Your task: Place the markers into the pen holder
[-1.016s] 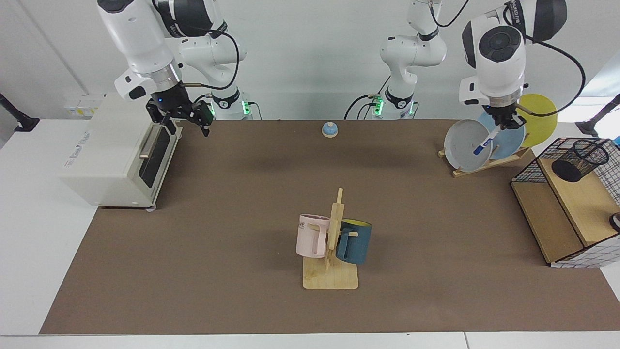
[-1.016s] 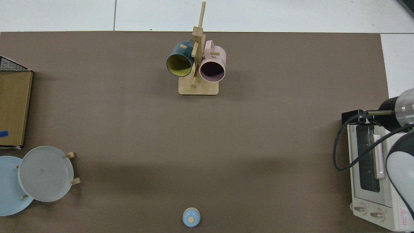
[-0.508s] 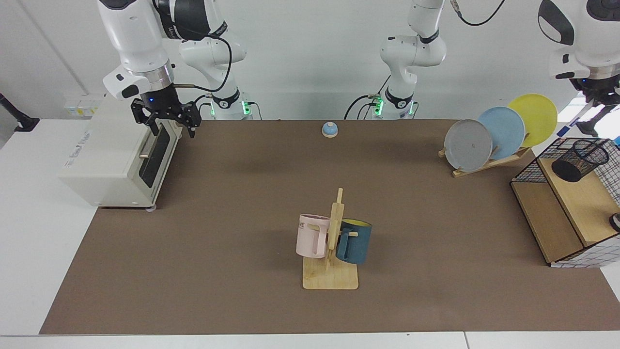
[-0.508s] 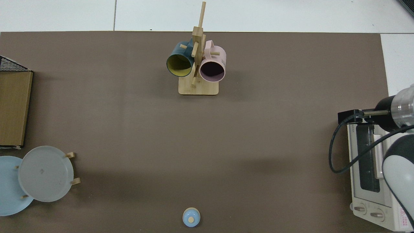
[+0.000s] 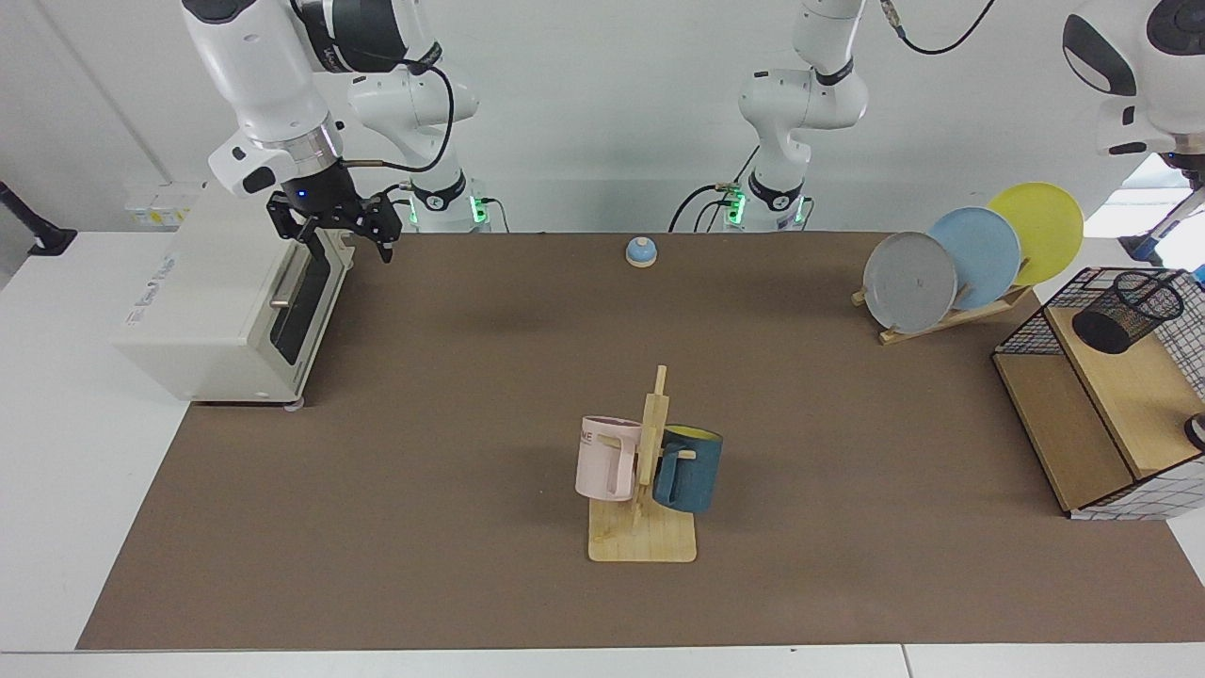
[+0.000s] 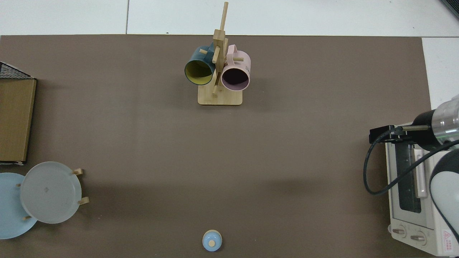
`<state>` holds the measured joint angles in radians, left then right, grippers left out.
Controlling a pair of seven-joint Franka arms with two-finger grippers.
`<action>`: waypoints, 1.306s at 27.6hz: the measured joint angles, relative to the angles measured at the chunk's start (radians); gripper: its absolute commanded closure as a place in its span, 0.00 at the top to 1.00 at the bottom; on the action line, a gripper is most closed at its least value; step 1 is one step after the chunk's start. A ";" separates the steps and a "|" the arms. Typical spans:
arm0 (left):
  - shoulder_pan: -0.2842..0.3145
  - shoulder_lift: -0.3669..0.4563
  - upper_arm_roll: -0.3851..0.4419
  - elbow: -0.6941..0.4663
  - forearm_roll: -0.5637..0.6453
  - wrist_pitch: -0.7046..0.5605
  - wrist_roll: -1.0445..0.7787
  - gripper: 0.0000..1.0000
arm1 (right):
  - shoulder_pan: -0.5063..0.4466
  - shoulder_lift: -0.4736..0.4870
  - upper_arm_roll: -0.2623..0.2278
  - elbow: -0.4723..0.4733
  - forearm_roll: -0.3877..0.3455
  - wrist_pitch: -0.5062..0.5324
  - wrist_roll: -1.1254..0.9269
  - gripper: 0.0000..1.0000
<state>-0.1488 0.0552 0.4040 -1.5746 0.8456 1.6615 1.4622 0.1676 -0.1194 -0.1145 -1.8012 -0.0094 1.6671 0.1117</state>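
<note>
Marker, clamped in left end effector, has neared pen holder; right end effector gapes over toaster.

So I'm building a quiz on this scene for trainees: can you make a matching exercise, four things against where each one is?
1 marker
2 pen holder
3 right gripper
4 pink mug

A hanging on the wooden mug tree
B over the toaster oven front, open
C standing in the wire-and-wood shelf box
D held in the air by the left gripper

Pairs: 1-D, 2-C, 3-B, 4-A.
</note>
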 measured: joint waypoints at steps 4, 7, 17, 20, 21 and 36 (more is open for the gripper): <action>-0.001 0.041 0.000 0.000 0.024 0.004 0.011 0.00 | 0.000 -0.001 0.000 0.000 0.000 -0.003 0.000 1.00; -0.001 0.075 0.001 0.001 0.034 0.012 0.011 0.00 | 0.000 -0.003 0.000 0.000 0.000 -0.005 0.000 1.00; -0.001 0.161 0.000 0.026 0.062 0.012 0.014 0.00 | 0.000 -0.003 0.000 0.000 0.000 -0.007 0.000 1.00; -0.001 0.204 0.000 0.046 0.064 0.008 0.014 0.00 | 0.000 -0.003 0.000 0.000 0.000 -0.007 0.000 1.00; -0.001 0.218 0.001 0.054 0.065 0.003 0.014 0.00 | 0.000 -0.003 0.000 0.000 0.000 -0.007 0.000 1.00; -0.012 0.268 -0.004 0.120 0.080 -0.152 -0.035 1.00 | 0.000 -0.003 0.000 0.000 0.000 -0.007 0.000 1.00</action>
<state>-0.1607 0.3235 0.4000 -1.4547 0.9258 1.5100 1.4277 0.1675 -0.1229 -0.1146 -1.8012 -0.0093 1.6603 0.1117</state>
